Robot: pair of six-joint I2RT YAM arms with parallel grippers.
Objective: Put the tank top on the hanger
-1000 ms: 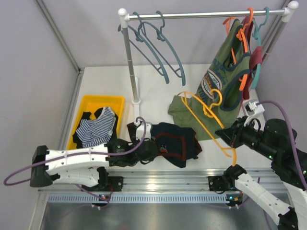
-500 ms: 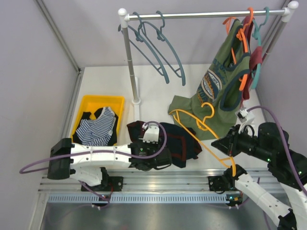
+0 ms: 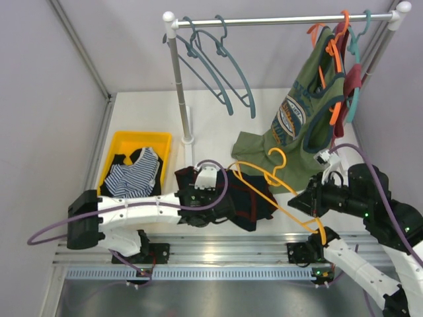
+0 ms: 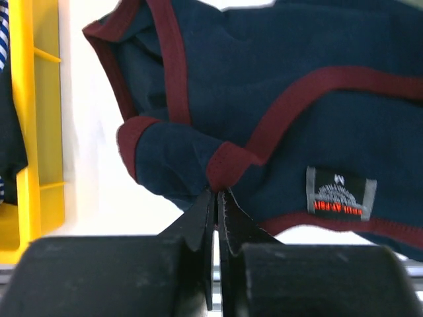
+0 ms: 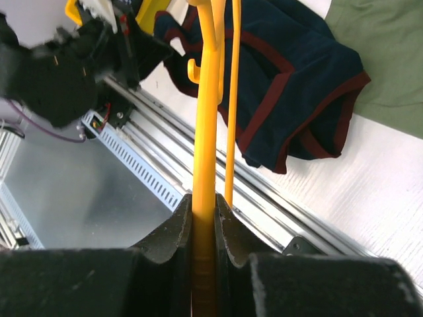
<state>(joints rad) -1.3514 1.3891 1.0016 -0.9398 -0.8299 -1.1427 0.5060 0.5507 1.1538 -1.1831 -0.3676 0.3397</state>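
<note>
Landmark: white rack post [image 3: 180,86]; I place everything from its foot.
Tank top [image 3: 254,195]: crumpled flat on the table, on the near side of the post's foot and a little right of it. Maroon trim is folded over itself, and I see no opening spread.
Hanger [image 5: 206,132]: off the table and tilted, further right of the post than the tank top, hook pointing back toward the rail.
Done so far: I judge both pieces are in hand, one per arm. No part of the hanger is inside the garment.
Left to do: lift and open a neck or armhole, feed one hanger arm in, then the other, then settle the straps. By my estimate that is most of the job.
Left gripper [image 4: 215,205]: jaws nearly together, only a sliver between the tips, pinching a maroon-trimmed fold at the tank top's near edge.
Right gripper [image 5: 203,224]: clamped on the hanger's bar, with yellow plastic filling the gap between the fingers.
Risk: the pinch is thin and could slip on lifting.
</note>
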